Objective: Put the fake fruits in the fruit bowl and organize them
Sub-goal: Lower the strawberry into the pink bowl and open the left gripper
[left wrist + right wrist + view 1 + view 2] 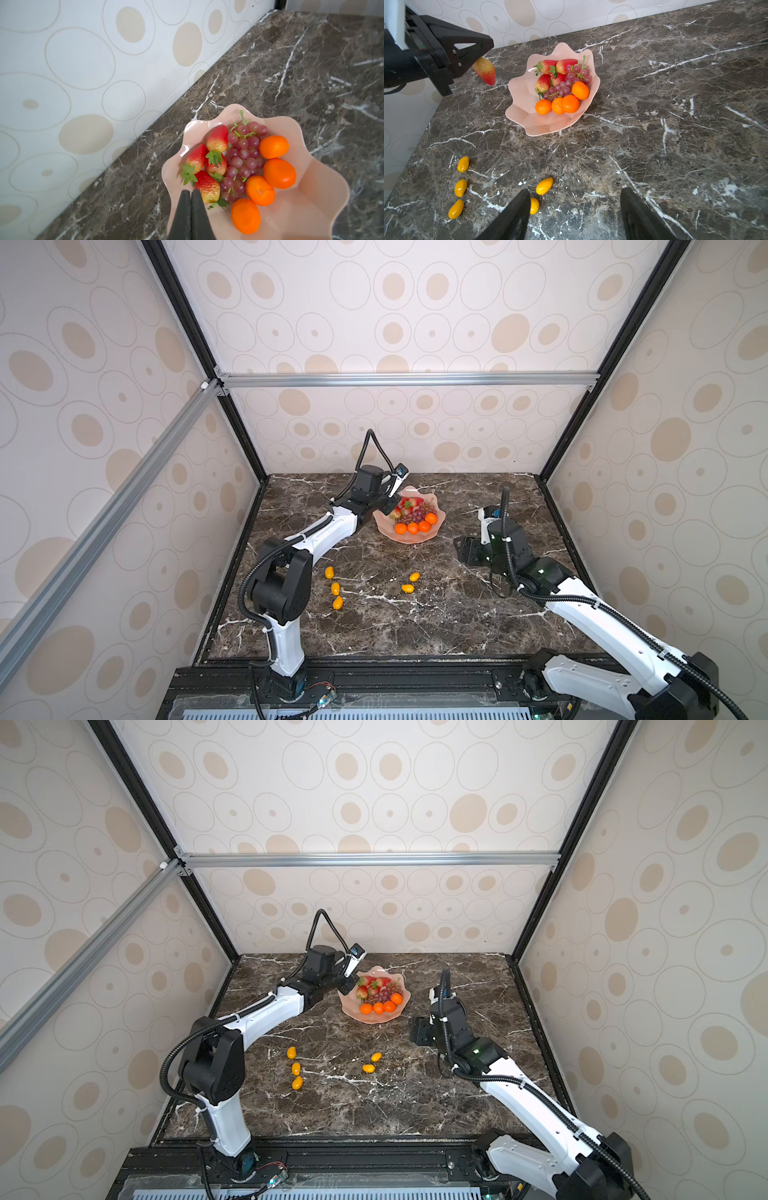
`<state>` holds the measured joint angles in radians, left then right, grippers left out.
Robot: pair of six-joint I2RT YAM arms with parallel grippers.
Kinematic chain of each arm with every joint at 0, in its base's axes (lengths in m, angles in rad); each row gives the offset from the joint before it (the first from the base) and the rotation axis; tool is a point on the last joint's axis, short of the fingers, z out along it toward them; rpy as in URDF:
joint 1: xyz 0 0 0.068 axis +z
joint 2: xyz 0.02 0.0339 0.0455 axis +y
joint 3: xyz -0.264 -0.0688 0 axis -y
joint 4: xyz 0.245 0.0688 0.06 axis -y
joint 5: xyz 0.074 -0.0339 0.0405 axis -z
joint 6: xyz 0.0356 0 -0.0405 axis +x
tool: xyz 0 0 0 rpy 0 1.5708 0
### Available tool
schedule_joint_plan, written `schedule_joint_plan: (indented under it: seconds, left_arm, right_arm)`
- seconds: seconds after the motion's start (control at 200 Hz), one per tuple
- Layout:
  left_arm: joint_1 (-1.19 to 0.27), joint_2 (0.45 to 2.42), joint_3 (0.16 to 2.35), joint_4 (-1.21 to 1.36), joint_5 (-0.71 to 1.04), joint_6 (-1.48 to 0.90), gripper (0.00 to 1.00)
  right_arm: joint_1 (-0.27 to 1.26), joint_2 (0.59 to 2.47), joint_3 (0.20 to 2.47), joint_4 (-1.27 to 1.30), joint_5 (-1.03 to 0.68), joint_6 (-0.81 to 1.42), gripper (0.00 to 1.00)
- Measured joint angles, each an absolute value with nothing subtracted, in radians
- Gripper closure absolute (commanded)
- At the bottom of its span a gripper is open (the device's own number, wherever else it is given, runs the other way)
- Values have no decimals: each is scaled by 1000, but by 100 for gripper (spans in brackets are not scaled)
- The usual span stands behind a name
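Observation:
The pink fruit bowl holds several strawberries, a grape bunch and several tangerines. My left gripper hangs over the bowl's left rim, shut, with a strawberry held at its fingertips. In the right wrist view that strawberry shows blurred just under those fingers, outside the rim. Several small yellow-orange fruits lie on the table. My right gripper stands open and empty above it, right of the nearest two.
The dark marble table is walled at the back and both sides by patterned panels. The bowl sits near the back wall. The left arm's elbow stands beside the row of three yellow fruits.

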<state>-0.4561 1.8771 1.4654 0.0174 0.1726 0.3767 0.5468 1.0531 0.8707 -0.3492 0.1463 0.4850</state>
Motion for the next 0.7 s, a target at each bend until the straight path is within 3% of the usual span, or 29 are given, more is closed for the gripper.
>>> schedule_joint_plan:
  seconds: [0.37,0.7]
  left_arm:
    - [-455,2019,1549,-39,289,812,100]
    - [-456,2130,1658,-136,284,1045,100]
  right_arm:
    - [523,1007,869,-406,146,477,29]
    - [515,997,860,-435,131,473,29]
